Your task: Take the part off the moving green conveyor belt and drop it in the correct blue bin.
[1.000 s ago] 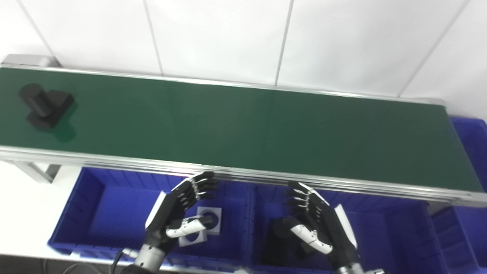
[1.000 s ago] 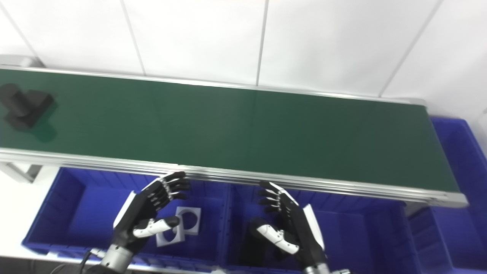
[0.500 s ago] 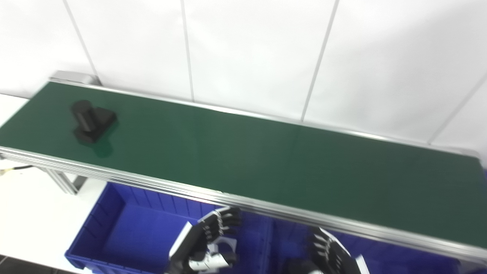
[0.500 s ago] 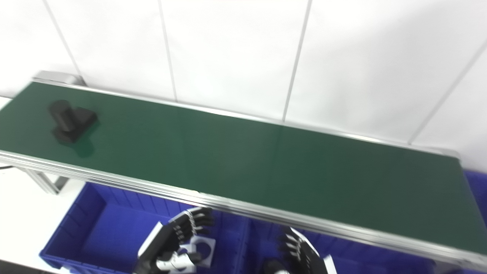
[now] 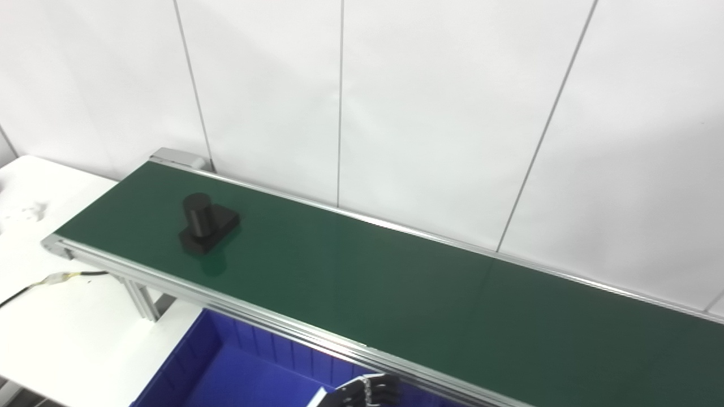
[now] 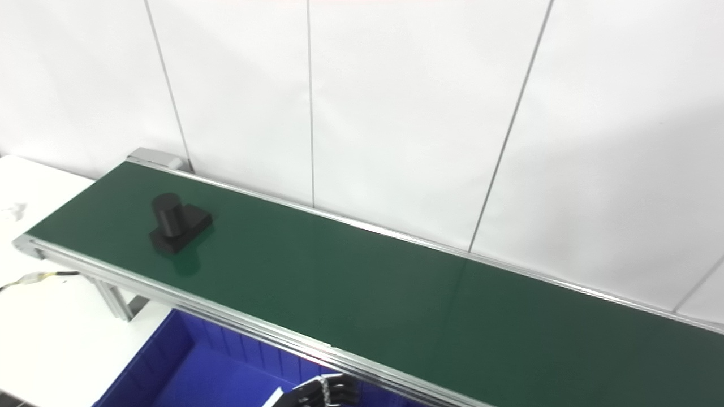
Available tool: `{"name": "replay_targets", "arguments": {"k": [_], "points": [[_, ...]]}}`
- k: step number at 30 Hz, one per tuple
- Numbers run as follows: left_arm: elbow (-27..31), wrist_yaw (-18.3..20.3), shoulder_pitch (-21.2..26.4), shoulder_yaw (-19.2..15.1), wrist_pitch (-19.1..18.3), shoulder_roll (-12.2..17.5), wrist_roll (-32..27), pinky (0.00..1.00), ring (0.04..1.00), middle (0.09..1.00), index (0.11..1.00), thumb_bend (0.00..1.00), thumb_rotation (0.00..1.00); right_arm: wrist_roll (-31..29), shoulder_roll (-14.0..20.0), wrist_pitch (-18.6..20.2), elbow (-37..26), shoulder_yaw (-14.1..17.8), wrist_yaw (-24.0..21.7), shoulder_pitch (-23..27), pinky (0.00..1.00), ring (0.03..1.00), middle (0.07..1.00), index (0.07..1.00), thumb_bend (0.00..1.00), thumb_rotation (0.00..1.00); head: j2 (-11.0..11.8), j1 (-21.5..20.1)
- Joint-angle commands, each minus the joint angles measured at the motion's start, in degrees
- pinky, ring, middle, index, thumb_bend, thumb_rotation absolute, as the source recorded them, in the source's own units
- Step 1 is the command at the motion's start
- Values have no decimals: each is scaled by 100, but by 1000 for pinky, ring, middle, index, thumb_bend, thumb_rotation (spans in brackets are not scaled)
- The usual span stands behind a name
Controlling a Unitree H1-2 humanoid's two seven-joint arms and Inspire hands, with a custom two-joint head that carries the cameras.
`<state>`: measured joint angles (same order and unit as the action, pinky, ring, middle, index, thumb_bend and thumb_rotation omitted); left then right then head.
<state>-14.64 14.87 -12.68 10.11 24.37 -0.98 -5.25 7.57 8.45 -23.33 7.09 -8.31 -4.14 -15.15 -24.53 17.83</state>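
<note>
A black part [image 5: 206, 229], an upright cylinder on a square base, rides near the left end of the green conveyor belt [image 5: 396, 294]; it also shows in the right eye view [image 6: 178, 226]. Only the fingertips of my left hand [image 5: 365, 394] show at the bottom edge, below the belt's near rail, over the blue bin [image 5: 226, 373]. The fingers are stretched out and hold nothing. The hand is far right of and below the part. My right hand is out of view.
The belt's aluminium rail [image 5: 254, 314] runs along its near side. A white tabletop [image 5: 34, 328] with a cable [image 5: 51, 278] lies at the left. A white panelled wall [image 5: 396, 113] stands behind the belt. The bin's inside is mostly cut off.
The camera has swung up and to the left, so my right hand and most of the bins slid out at the bottom. The black part has travelled a little to the right along the belt.
</note>
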Motion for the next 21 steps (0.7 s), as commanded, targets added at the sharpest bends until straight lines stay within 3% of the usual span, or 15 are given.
{"name": "replay_targets", "arguments": {"k": [1,12,21], "points": [[47,16,117,19,242,-48,21,709,760,752,759,986,314,-58,47,-329,-93,35,0,65,612,696,759,825,508,564,54,103],[-193,33,233,-19,253,-148,-14,690,741,744,741,994,296,-179,125,-281,-31,50,-74,104,628,710,773,848,440,498,277,380],[-270,89,279,-60,253,-183,-19,695,735,737,736,986,285,-234,130,-327,76,75,-125,160,636,714,776,855,434,495,291,390]]}}
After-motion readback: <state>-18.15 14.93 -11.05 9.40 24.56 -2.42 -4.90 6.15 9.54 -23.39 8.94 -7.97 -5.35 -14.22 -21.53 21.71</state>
